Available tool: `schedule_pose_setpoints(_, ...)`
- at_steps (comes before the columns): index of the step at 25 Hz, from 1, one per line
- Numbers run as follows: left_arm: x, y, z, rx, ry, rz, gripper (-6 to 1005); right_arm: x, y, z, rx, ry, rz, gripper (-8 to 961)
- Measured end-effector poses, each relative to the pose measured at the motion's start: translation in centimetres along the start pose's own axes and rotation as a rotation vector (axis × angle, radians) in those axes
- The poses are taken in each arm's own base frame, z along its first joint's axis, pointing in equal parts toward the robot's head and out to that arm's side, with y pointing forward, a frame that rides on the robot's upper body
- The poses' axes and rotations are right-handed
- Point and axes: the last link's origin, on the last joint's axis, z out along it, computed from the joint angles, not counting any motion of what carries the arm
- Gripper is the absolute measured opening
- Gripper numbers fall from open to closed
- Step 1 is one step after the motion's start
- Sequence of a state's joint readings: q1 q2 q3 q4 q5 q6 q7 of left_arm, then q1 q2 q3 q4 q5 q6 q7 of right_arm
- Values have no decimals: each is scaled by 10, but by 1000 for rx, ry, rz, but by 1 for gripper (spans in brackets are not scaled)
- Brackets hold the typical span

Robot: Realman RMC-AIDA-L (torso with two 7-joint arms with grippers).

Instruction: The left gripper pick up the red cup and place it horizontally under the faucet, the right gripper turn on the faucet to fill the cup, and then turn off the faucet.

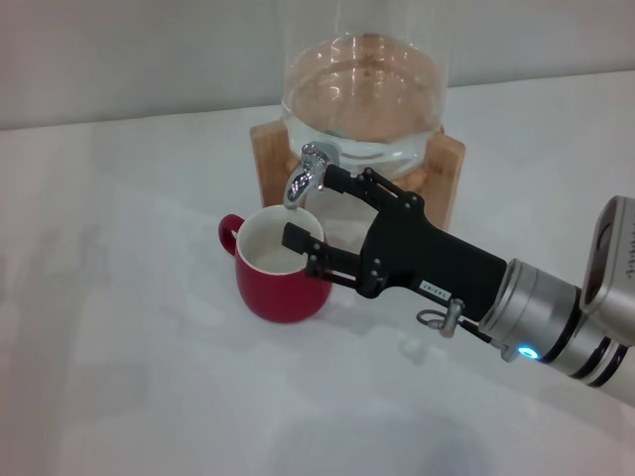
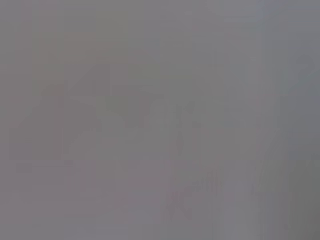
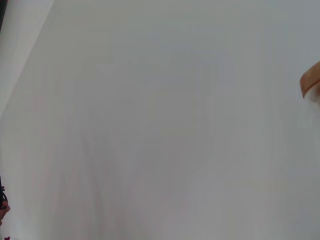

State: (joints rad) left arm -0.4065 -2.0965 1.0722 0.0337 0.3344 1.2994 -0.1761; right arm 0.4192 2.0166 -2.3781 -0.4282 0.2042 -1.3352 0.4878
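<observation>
While parked upright directly beneath the faucet (image 1: 306, 177), red cup (image 1: 281, 265), handle turned away from the dispenser's wooden stand (image 1: 448, 169). Right gripper (image 1: 312, 209) spread wide beside the faucet, one finger (image 1: 345, 181) at the lever, the other over the cup's rim. Glossy, likely slippery and breakable; best taken across the belly. Left gripper unseen.

A white table (image 1: 129, 327) carries everything. The red cup (image 1: 280, 266) stands upright on it, handle toward the robot's left. Just behind the cup sits a wooden stand (image 1: 448, 171) holding a glass dispenser (image 1: 362, 89). The left wrist view is a grey blur, perhaps the tabletop; nothing there can be told.
</observation>
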Motion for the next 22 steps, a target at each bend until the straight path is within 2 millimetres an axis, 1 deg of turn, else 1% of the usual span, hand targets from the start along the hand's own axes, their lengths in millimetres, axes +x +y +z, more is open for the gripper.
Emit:
schedule_pose_setpoints(12,0,-1,0,1,-3,4,515,-7,-9,-6,32,-33,-13,869)
schedule_pose_setpoints(17,-1,-1,0,3,-5,4,515,-11,-7,-10,20,-60,-13,869)
schedule_pose_setpoints(22,-1,-2,-1,6,-7,4,515,-12,-1,-16,-3,-81,-8,869)
